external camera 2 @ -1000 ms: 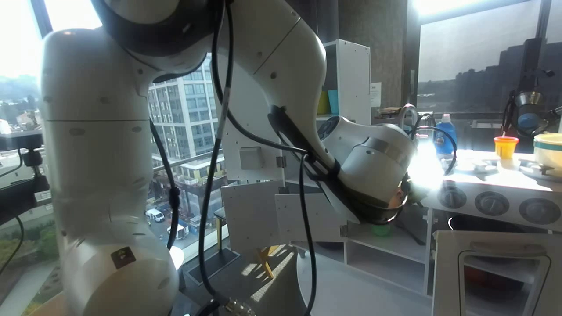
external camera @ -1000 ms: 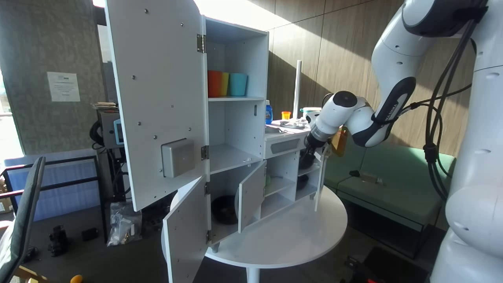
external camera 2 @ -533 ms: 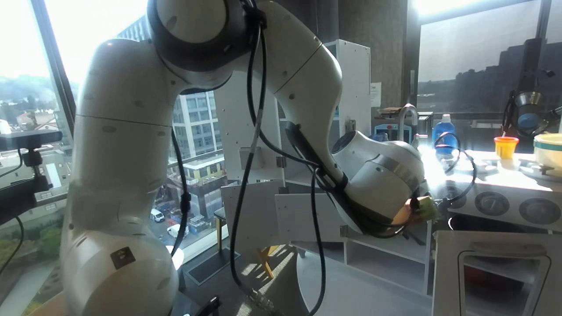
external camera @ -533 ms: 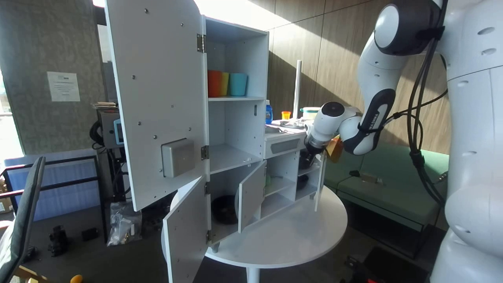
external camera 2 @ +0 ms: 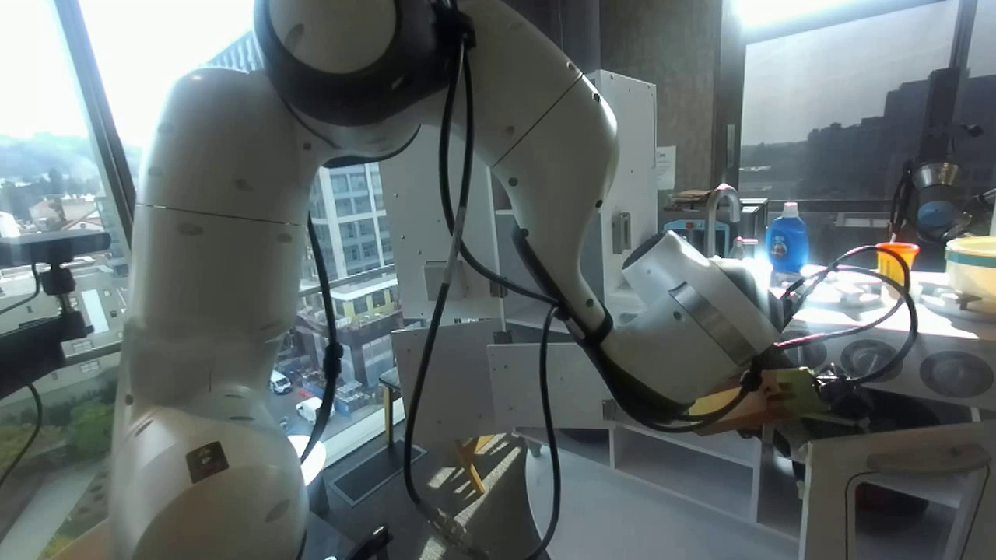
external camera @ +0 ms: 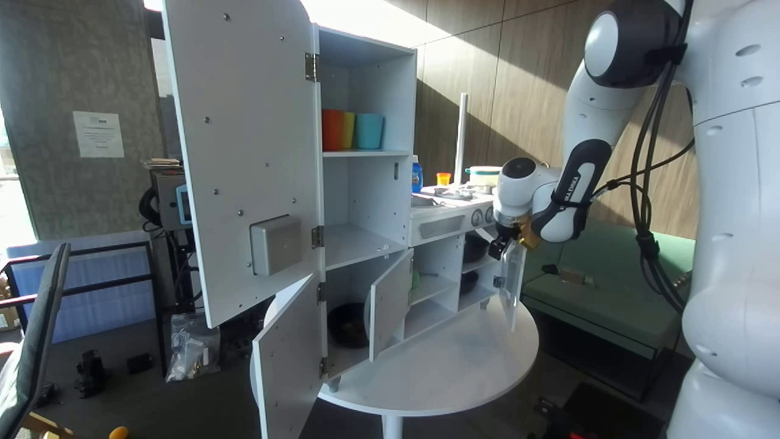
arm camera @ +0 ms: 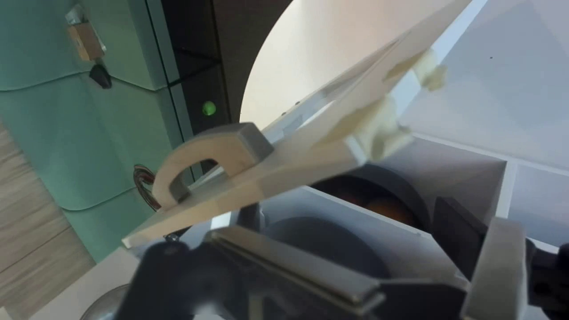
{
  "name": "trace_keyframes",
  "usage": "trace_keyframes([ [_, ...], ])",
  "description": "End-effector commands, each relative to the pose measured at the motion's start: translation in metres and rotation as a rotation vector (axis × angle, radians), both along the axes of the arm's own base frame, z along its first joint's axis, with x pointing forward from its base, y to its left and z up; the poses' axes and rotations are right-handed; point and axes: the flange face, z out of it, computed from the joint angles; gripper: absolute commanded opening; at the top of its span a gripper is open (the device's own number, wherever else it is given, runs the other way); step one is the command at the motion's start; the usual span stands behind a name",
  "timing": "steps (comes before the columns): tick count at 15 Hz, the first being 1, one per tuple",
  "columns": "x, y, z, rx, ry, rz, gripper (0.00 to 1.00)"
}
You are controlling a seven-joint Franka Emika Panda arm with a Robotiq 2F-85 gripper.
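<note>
Gripper (external camera: pixel 496 249) sits right by the top of the play-oven door (arm camera: pixel 302 164), can't tell if touching, fingers (arm camera: pixel 495 271) spread and apparently holding nothing, door swung out on its hinge (external camera: pixel 498 281), which leaves the dark pans (arm camera: pixel 333 235) on two shelves (external camera: pixel 482 263) behind it exposed.

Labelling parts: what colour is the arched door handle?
The handle is light tan, clearest in the wrist view.

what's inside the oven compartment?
A dark upper vessel on the shelf, a dark lower vessel beneath it holding something orange. In the wrist view, the open door hides part of the lower vessel, the hand part of the upper vessel; whether that one holds anything can't be told.
</note>
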Motion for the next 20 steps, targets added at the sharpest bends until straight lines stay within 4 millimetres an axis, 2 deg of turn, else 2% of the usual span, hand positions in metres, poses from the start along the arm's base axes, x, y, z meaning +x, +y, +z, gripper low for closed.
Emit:
trace_keyframes([
  [1,-0.016,-0.017,0.013,0.017,0.014,-0.063,1.0],
  [5,-0.038,-0.022,0.024,0.049,0.024,-0.032,1.0],
  [12,-0.108,0.001,0.036,0.118,0.031,0.152,1.0],
  [14,-0.126,0.017,0.033,0.118,-0.003,0.226,1.0],
  [16,-0.14,0.043,0.025,0.13,-0.03,0.295,1.0],
  [18,-0.147,0.08,0.019,0.168,-0.057,0.358,1.0],
  [19,-0.112,0.085,0.018,0.167,-0.051,0.38,1.0],
  [20,-0.115,0.098,0.017,0.185,-0.063,0.405,1.0],
])
